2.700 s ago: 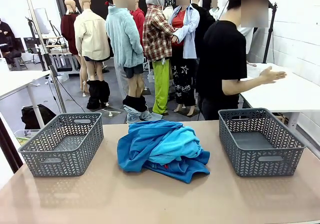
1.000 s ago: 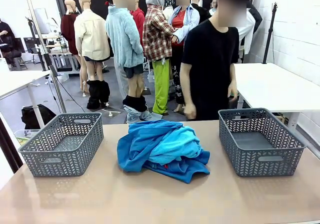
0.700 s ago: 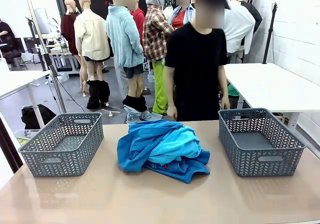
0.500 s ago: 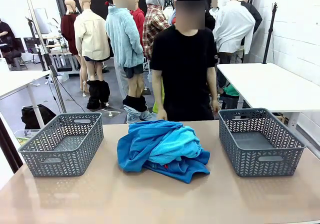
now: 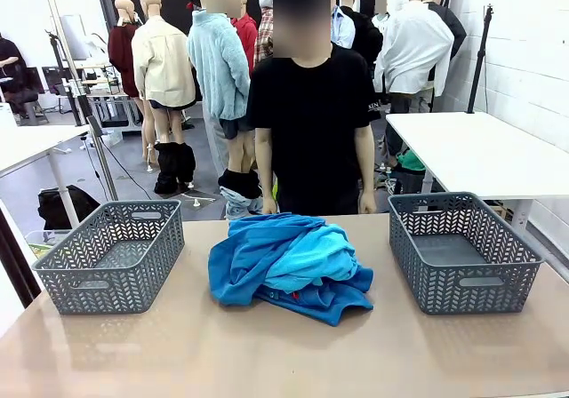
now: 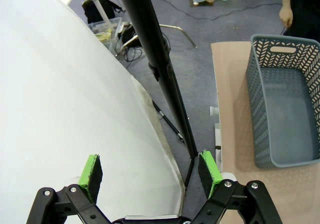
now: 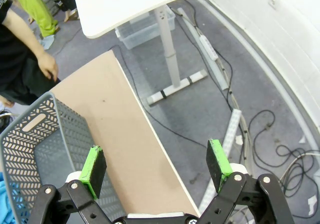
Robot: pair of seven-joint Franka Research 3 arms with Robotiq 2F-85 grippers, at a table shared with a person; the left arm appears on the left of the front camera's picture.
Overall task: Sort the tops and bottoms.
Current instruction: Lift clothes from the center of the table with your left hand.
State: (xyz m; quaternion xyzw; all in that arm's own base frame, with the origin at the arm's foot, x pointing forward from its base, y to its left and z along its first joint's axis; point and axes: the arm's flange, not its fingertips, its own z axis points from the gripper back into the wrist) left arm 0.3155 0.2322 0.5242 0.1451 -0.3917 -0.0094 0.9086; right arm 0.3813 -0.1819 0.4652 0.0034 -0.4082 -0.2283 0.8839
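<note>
In the front view, the person (image 5: 311, 123) is now placed squarely behind the middle of the far edge of the table (image 5: 267, 354), having been seen further toward picture right a moment ago. Both arms are hung straight down. The tops (image 5: 289, 265) are left unmoved: a soft, crumpled heap of blue fabric, turquoise folds over royal blue, is piled at the table's centre. It is flanked, well apart on either side, by the left basket (image 5: 111, 256) and the right basket (image 5: 462, 251). Both are grey, rectangular and moulded in an open herringbone lattice with slot handles. The tabletop is seen as smooth, glossy beige.

In the left wrist view, the left gripper (image 6: 150, 170) is held with its jaws spread wide and nothing between the green pads. It is hung off the table's end, above a broad white surface (image 6: 60, 109) and a slanting black pole (image 6: 155, 59). The left basket (image 6: 285, 99) is seen on the beige top.

In the right wrist view, the right gripper (image 7: 156, 164) is likewise spread wide and empty, above the table's edge and grey floor. The right basket (image 7: 30, 149) is caught at lower left, and a sliver of blue fabric is glimpsed beyond it.
</note>
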